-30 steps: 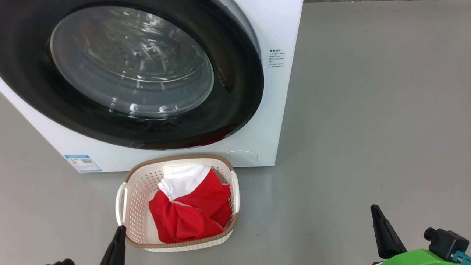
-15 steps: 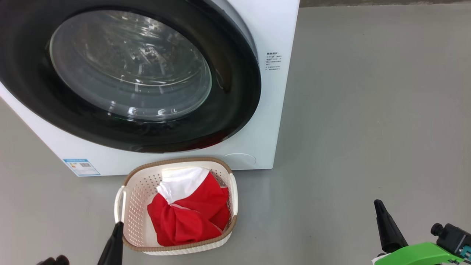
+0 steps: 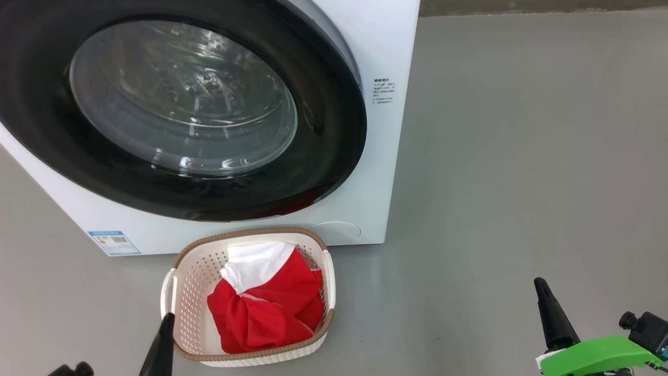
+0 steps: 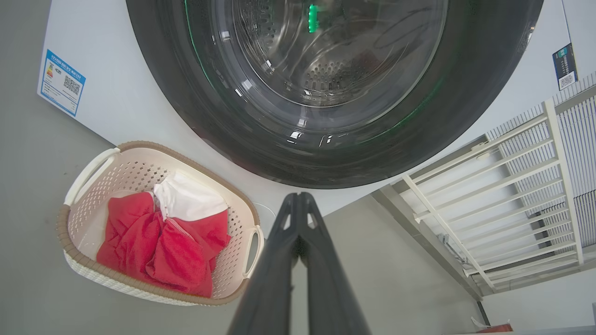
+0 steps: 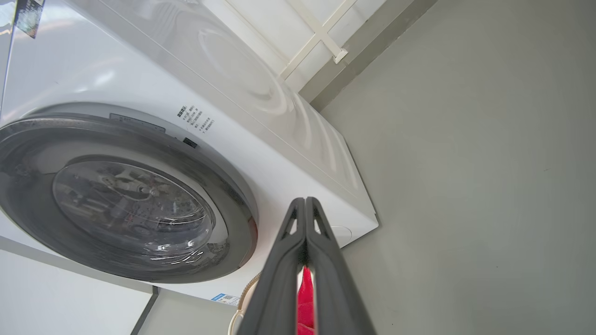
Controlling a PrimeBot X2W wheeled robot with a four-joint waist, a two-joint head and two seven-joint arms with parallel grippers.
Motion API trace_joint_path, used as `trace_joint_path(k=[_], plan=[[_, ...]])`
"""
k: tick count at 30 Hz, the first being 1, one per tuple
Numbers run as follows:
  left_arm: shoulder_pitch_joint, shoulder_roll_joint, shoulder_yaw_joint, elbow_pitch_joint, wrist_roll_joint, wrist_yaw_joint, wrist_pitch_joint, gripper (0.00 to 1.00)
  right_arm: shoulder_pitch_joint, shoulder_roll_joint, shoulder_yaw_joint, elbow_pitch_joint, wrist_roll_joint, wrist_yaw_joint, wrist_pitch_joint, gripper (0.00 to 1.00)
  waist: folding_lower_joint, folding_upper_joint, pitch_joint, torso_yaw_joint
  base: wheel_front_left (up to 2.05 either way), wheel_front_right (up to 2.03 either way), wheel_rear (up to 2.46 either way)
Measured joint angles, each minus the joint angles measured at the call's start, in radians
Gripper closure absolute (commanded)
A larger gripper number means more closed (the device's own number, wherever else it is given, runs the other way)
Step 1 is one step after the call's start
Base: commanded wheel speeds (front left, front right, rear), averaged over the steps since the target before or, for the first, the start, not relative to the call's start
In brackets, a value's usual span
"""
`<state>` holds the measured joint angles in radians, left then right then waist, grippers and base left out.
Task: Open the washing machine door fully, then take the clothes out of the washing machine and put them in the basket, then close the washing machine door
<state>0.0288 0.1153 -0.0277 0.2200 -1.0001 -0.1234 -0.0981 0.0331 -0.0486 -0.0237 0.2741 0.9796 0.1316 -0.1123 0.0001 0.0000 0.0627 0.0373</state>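
Basically finished?
The clothes (image 3: 266,308) were in the basket (image 3: 250,233), door (image 3: 182,99) looked closed (left gripper (image 3: 163,339), right gripper (image 3: 550,313) clenched empty).

Plain grey floor (image 3: 522,156), white slatted railing (image 4: 577,139)

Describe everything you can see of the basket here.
The basket is small, cream-white plastic by the look of it, with perforated walls, a brown woven-look rim and a loop handle at each end. It stands upright on the grey floor right before the washing machine; contact between them is unclear. The crumpled red and white clothes lie inside it.
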Motion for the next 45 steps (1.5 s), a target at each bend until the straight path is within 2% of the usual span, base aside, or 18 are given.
trace_joint_path(k=[45], plan=[[-0.059, -0.036, 0.052, 0.029, -0.420, 0.000, 0.125, 1.00, -0.062, -0.008, -0.045, -0.001, 0.441, 0.000, 0.131, 1.00, -0.0001, 0.0000, -0.041, -0.025, 0.00, 0.00, 0.00]])
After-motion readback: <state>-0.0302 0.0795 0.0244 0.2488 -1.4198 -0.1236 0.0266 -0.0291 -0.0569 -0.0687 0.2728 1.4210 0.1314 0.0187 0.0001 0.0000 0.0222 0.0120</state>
